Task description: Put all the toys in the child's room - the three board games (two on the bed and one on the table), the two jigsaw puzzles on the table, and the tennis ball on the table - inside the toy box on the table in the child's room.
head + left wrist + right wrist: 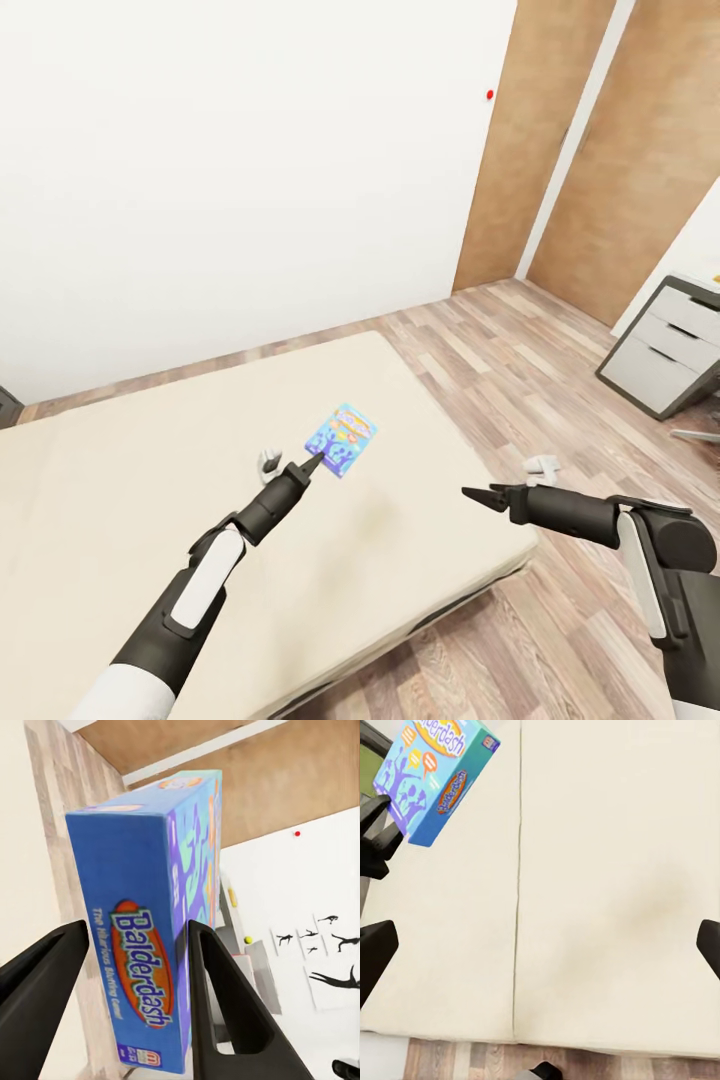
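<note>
One blue board game (154, 937) sits between the left pincer's (135, 967) fingers.

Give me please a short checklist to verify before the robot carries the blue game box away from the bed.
1. Box between the left gripper fingers: ok, the blue Balderdash box sits between both.
2. Firm grip: cannot tell; one finger touches the box side, the other seems apart from it.
3. Box lifted off the bed: cannot tell; in the right wrist view it looks raised and tilted.
4. Right gripper free: ok, open and holding nothing, over the bed's edge.
5. Other games left on the bed: ok, none on the visible mattress.
6. Way to the table: cannot tell; its drawers show at the right, the toy box is not seen.
</note>
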Tool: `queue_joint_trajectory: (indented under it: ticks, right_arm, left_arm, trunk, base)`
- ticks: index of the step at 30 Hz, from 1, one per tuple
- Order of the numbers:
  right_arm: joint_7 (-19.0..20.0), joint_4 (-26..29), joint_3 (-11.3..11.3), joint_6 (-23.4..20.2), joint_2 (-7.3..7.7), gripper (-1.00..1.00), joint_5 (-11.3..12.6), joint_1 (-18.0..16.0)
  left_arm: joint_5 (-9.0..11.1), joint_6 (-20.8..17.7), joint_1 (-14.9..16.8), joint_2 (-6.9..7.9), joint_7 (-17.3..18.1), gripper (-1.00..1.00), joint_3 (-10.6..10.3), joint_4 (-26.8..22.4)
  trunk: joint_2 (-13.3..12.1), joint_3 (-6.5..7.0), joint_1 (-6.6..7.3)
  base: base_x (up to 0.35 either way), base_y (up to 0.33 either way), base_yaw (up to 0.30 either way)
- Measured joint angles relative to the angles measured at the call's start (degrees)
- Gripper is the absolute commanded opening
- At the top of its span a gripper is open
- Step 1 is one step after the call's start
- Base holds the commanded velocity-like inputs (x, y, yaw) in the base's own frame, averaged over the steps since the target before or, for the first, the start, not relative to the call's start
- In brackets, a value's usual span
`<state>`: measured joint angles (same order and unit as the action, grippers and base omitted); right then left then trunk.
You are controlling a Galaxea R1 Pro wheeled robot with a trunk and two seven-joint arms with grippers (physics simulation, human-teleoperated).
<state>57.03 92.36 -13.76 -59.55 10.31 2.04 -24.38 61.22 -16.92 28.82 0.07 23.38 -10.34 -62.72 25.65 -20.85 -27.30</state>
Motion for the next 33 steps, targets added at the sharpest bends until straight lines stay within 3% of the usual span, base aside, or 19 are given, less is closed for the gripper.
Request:
queue_joint_trajectory:
  ticks: [5,9,10,14,19,20,24,33]
  right_arm:
    - [0.06,-0.12,-0.04,0.01,-0.06,1.0,0.86,-0.14]
    - [0.13,-0.3,-0.12,-0.02,-0.82,1.0,3.68,-0.22]
    - [0.13,-0.31,-0.13,-0.02,-0.83,1.0,3.69,-0.22]
    - [-0.3,-0.53,-0.55,-0.24,-2.23,1.0,9.44,-0.21]
    - [-0.35,-0.82,-0.94,-0.27,-3.01,1.0,14.29,-0.05]
    - [-0.35,-0.83,-0.94,-0.27,-3.02,1.0,14.31,-0.04]
    - [-0.29,-2.92,-1.12,-0.27,-4.43,1.0,18.19,0.0]
    - [-0.16,-6.18,-1.21,-0.27,-6.47,1.0,24.3,0.03]
  left_arm:
    - [0.05,-0.87,0.65,-1.65,-0.01,-1.0,-0.28,0.25]
    - [0.24,-2.31,0.65,-3.94,0.16,-1.0,-0.94,0.28]
    - [0.29,-2.3,0.65,-3.94,0.16,-1.0,-0.91,0.28]
    - [0.48,-2.92,0.02,-5.09,2.37,-1.0,-1.65,0.0]
    - [0.51,-3.21,-1.19,-5.55,6.66,-1.0,-2.14,-0.13]
    - [0.54,-3.19,-1.2,-5.55,6.7,-1.0,-2.12,-0.13]
    - [0.57,-3.53,-2.16,-5.74,10.79,-1.0,-2.38,-0.22]
    - [0.57,-3.85,-2.66,-5.87,13.81,-1.0,-2.63,-0.22]
  trunk:
    - [-2.01,0.9,1.1]
    - [-2.84,1.27,1.55]
    - [-2.84,1.27,1.55]
    - [-2.83,1.27,1.55]
    - [-2.83,1.27,1.55]
    - [-2.84,1.27,1.55]
    - [-2.84,1.27,1.55]
    - [-2.84,1.27,1.55]
  base:
    - [0.0,0.0,-0.01]
    - [0.0,0.0,-0.004]
    - [0.0,0.0,-0.003]
    - [0.0,0.0,-0.002]
    - [0.0,0.0,0.0]
    - [0.0,0.0,0.0]
    - [0.0,0.0,0.0]
    - [0.0,0.0,0.0]
